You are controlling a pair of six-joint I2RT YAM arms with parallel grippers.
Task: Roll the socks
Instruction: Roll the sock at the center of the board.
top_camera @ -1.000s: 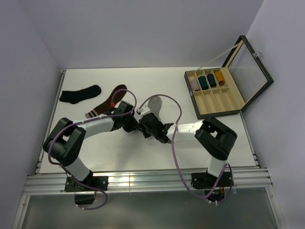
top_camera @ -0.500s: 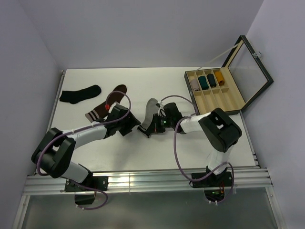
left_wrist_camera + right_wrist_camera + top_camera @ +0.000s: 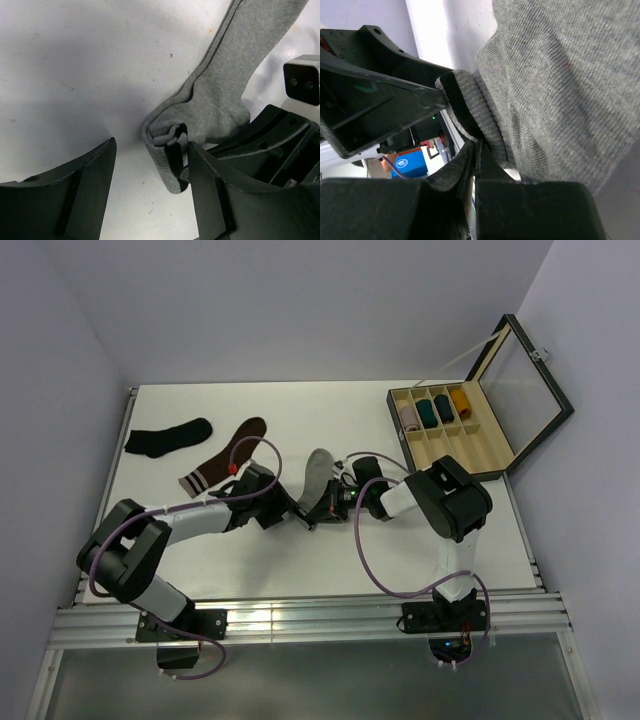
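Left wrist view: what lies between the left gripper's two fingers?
The folded, dark-striped cuff of the grey sock lies between the fingers of the open left gripper, close to one finger; bare table fills the rest. The left wrist view shows it.

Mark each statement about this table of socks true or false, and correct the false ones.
1. The grey sock has its striped cuff folded over. True.
2. The left gripper is shut. False: it is open, with its fingers on either side of the cuff.
3. The box has its lid closed. False: the lid stands open.
4. The black sock lies at the far left of the table, apart from the grey sock. True.
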